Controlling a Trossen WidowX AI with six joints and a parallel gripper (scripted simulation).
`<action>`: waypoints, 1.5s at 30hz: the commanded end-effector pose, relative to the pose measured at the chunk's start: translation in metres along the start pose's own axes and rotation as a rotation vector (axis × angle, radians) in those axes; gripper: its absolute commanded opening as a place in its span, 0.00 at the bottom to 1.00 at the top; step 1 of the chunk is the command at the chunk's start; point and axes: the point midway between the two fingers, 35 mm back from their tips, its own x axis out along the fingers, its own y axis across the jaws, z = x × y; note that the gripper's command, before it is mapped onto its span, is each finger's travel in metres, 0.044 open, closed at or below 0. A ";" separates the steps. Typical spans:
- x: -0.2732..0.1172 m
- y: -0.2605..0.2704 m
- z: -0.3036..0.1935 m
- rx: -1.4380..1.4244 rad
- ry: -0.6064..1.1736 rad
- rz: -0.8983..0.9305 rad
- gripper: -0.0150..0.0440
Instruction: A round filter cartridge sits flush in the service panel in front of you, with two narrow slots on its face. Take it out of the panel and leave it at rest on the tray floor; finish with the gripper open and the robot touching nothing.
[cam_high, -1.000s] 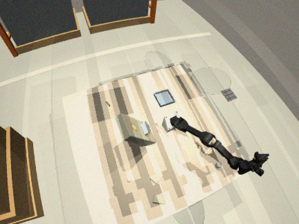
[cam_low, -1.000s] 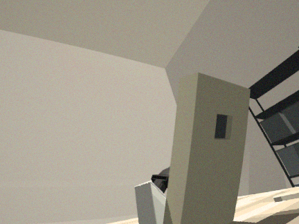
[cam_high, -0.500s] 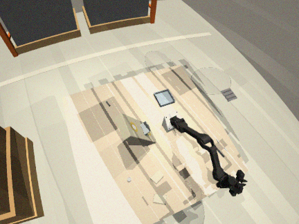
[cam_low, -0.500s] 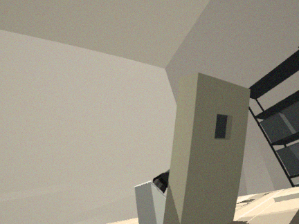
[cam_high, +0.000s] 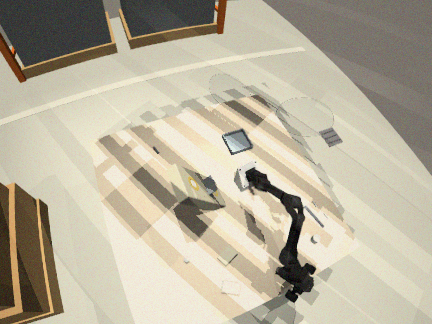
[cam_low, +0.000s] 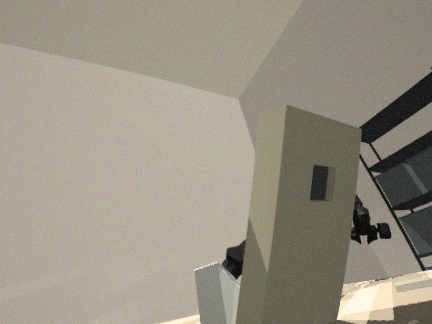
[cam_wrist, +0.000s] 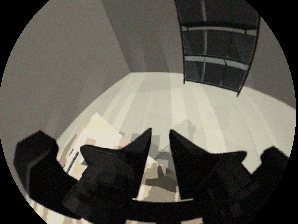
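The service panel (cam_high: 179, 176) is a beige block on the striped floor, left of the arm. The round cartridge (cam_high: 194, 185) shows as a yellow ring on the panel's face. In the exterior view the panel (cam_low: 300, 250) stands tall, seen from its other side, and the cartridge is hidden. The tray (cam_high: 237, 141) is a pale grey-blue square with a dark rim, behind the arm's base. My gripper (cam_high: 249, 175) (cam_wrist: 160, 131) is to the front right of the panel, well away from the small white box (cam_high: 243, 177) (cam_low: 215, 295) at the arm's base. Its fingers stand close together with a narrow gap and nothing between them.
Wooden-framed dark bins (cam_high: 55, 30) stand at the back and a wooden crate (cam_high: 25, 260) at the left. A dark shelf rack (cam_wrist: 217, 45) (cam_low: 405, 185) stands ahead of the fingers. Small scraps lie on the striped floor (cam_high: 150, 225).
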 end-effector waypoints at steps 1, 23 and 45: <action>-0.041 -0.039 -0.022 -0.083 0.065 -0.136 0.45; -0.313 -0.123 -0.107 -0.408 0.506 -0.703 0.45; -0.602 0.046 -0.185 -0.382 1.093 -1.203 0.45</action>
